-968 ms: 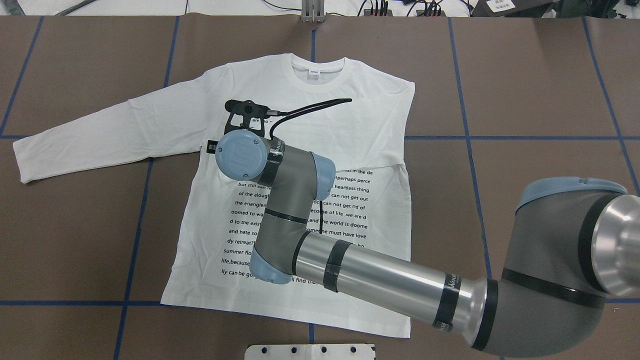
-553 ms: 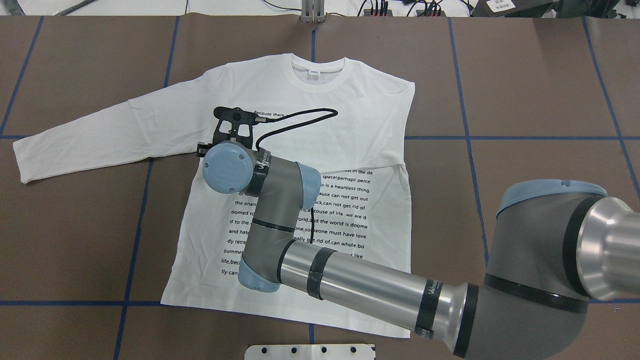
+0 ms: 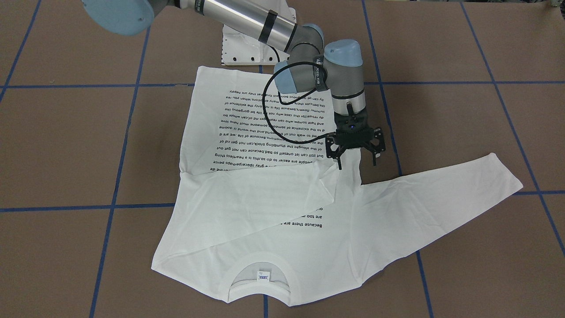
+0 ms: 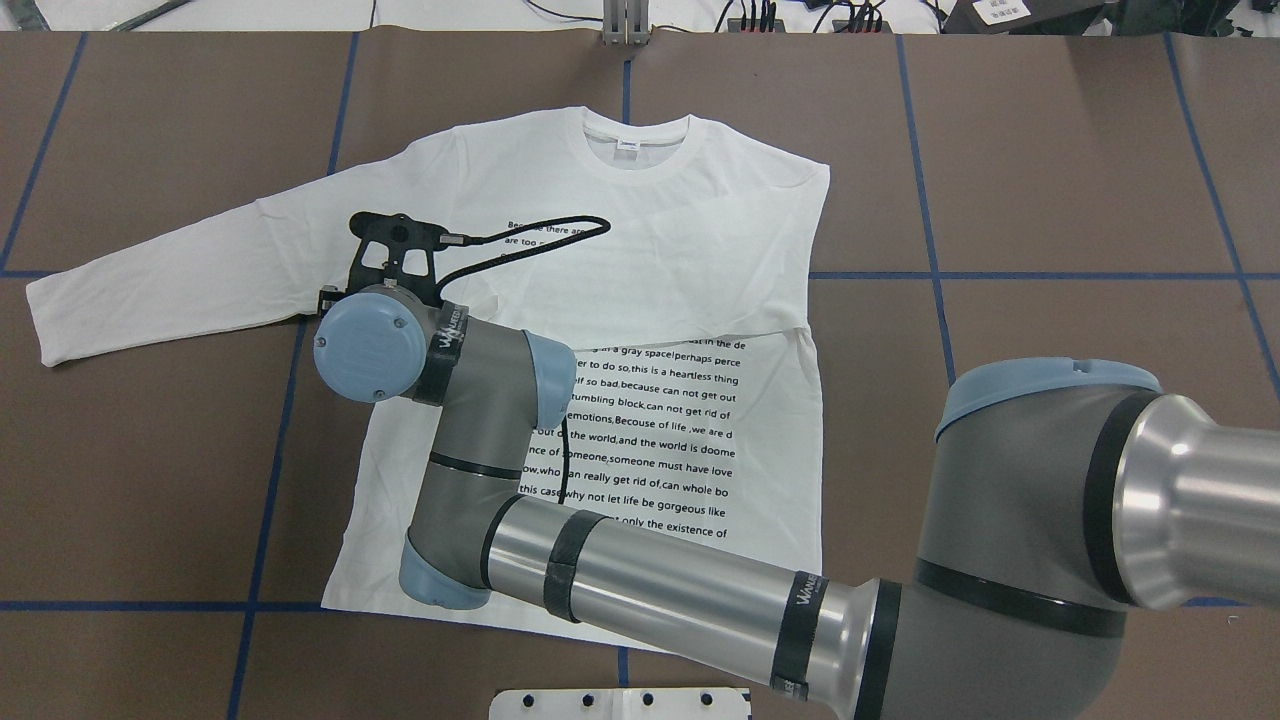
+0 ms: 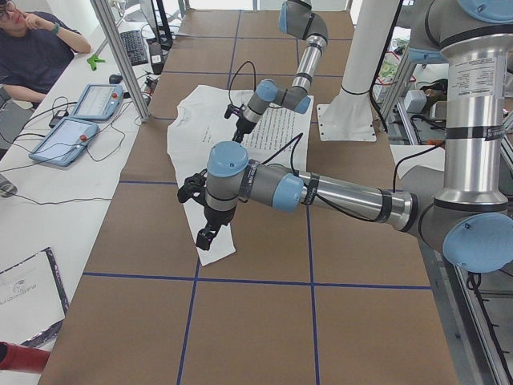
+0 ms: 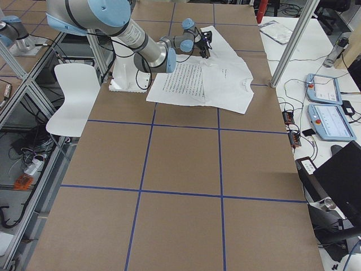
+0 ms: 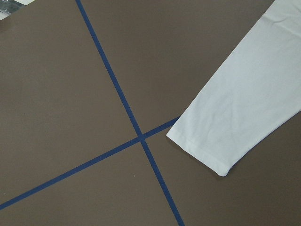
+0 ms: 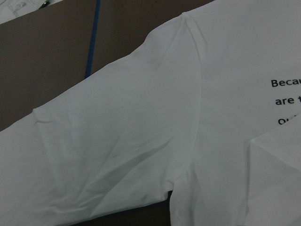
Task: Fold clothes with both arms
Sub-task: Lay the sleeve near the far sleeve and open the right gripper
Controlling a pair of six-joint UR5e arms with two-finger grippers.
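The white long-sleeved T-shirt (image 4: pixel 700 250) lies flat on the brown table with its black text facing up and its collar (image 4: pixel 640 150) at the far side. One sleeve is folded across the chest. The other sleeve (image 4: pixel 170 270) stretches out to the overhead view's left. My right gripper (image 3: pixel 357 165) hangs open and holds nothing, just above the armpit of the stretched sleeve (image 3: pixel 441 194). My left gripper (image 5: pixel 198 215) hovers over that sleeve's cuff (image 7: pixel 235 117). It shows only in the exterior left view, so I cannot tell whether it is open or shut.
The white pedestal base (image 4: pixel 620 703) stands at the near table edge. Blue tape lines (image 4: pixel 270 480) cross the brown surface. A person (image 5: pixel 32 40) sits at a side table with tablets (image 5: pixel 76 120) beyond aluminium posts (image 5: pixel 120 56).
My right arm has swung to the overhead view's left, carrying its gripper from over the chest to the armpit of the stretched sleeve. The shirt has not moved.
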